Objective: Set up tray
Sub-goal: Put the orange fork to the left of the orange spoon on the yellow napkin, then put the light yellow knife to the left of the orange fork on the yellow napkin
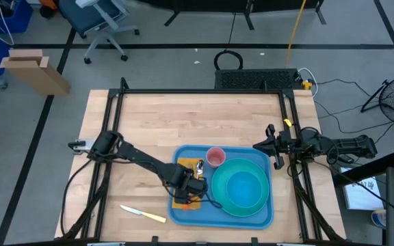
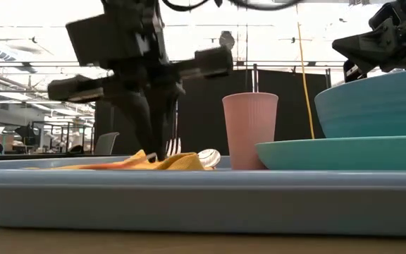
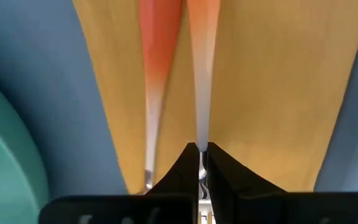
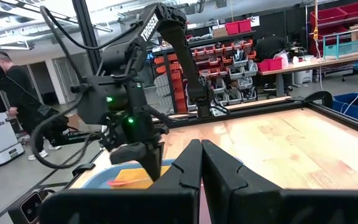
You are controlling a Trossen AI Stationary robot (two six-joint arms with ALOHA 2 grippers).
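The blue tray [image 1: 183,217] [image 2: 189,201] lies at the table's near middle. A yellow napkin [image 1: 180,203] [image 3: 278,93] is spread on its left part, with an orange-handled fork [image 3: 202,74] and spoon [image 3: 160,56] [image 2: 208,156] lying on it, handles toward the near edge. My left gripper [image 1: 191,186] [image 3: 201,163] points down over the napkin, shut on the fork. My right gripper [image 1: 271,145] [image 4: 201,155] waits shut at the table's right edge, touching nothing. My left gripper pinches the fork's metal neck [image 3: 201,148] between its two fingers, just past where the orange handle fades out. The fingers come from above, pointing down, one on each side of the neck. The handle lies along the napkin; the tines [image 2: 174,146] show beside the fingers.
On the tray's right part a teal bowl [image 1: 241,188] [image 2: 372,106] sits on a teal plate [image 2: 344,152], with a pink cup [image 1: 215,156] [image 2: 249,130] at the tray's far side. A yellow-handled knife [image 1: 143,214] lies on the bare wood left of the tray.
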